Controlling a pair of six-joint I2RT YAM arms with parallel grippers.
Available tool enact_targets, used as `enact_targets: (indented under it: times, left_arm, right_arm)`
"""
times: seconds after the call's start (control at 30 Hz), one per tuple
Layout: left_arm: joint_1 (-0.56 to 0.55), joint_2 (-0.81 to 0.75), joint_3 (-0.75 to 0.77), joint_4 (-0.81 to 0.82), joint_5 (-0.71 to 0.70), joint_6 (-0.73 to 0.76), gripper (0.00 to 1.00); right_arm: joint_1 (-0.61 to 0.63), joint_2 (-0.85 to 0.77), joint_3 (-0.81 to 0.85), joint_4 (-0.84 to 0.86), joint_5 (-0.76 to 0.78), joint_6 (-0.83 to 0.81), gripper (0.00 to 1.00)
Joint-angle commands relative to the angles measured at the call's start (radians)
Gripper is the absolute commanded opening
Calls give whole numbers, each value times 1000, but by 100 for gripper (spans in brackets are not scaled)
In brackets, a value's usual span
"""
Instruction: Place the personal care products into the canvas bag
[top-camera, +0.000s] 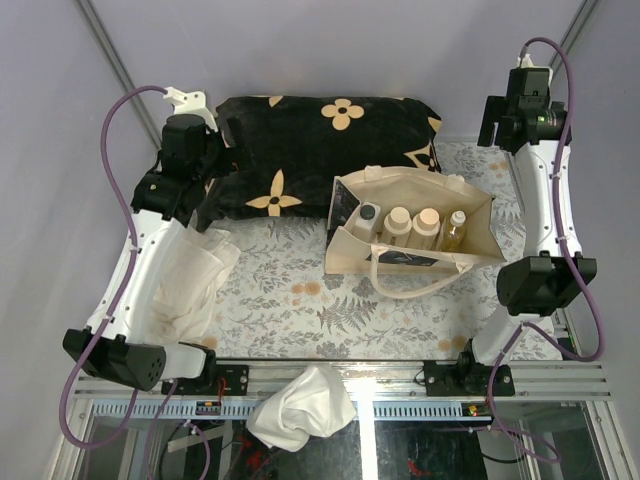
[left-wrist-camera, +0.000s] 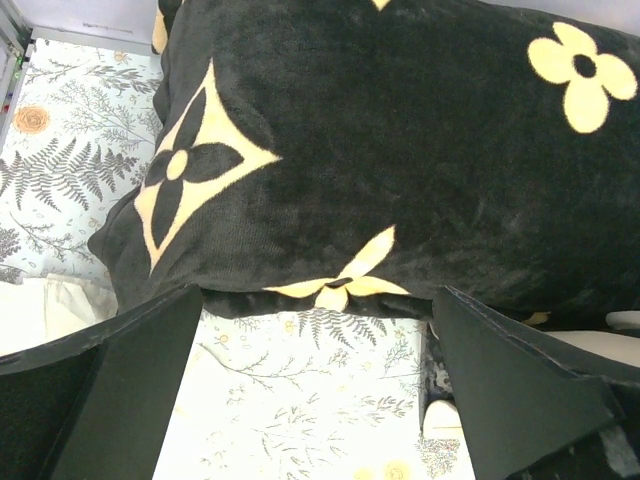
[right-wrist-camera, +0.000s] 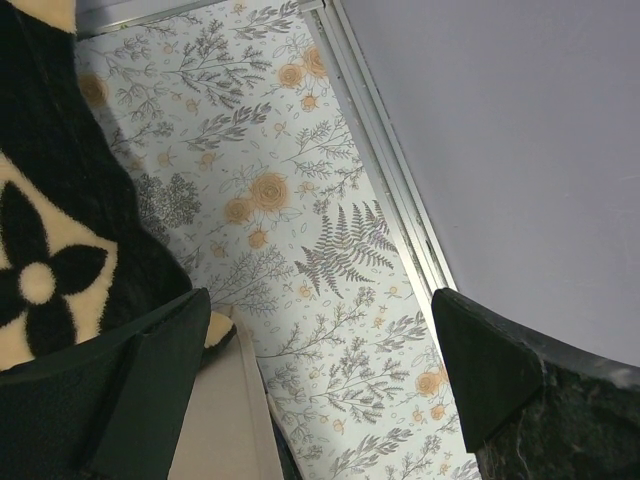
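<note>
The canvas bag (top-camera: 400, 262) stands open at the table's middle right, one handle hanging over the front. Four bottles stand in a row inside it: a white squarish one with a dark cap (top-camera: 367, 216), two cream round ones (top-camera: 398, 226) (top-camera: 427, 225) and a clear amber one (top-camera: 456, 231). My left gripper (top-camera: 205, 160) is open and empty at the far left, over the cushion's edge (left-wrist-camera: 320, 380). My right gripper (top-camera: 510, 115) is open and empty at the far right, beyond the bag (right-wrist-camera: 320, 380). A strip of the bag's cloth (right-wrist-camera: 215, 420) shows in the right wrist view.
A black cushion with tan flower marks (top-camera: 320, 150) lies along the back, touching the bag's rear; it fills the left wrist view (left-wrist-camera: 400, 150). A white cloth (top-camera: 190, 280) lies under the left arm. Another white cloth (top-camera: 300, 405) hangs over the front rail. A metal rail (right-wrist-camera: 385, 160) edges the table on the right.
</note>
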Motion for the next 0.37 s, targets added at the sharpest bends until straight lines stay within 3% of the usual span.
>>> enact_targets:
  times: [0.0,0.33]
  left_arm:
    - [2,-19,-14,59,-28,-11,100]
    - [2,-23,-20,71,-4,-5,100]
  right_arm:
    - [-3,-42,-4,31,14,-12,99]
    - [-2,-47,-5,33,4,-15,99]
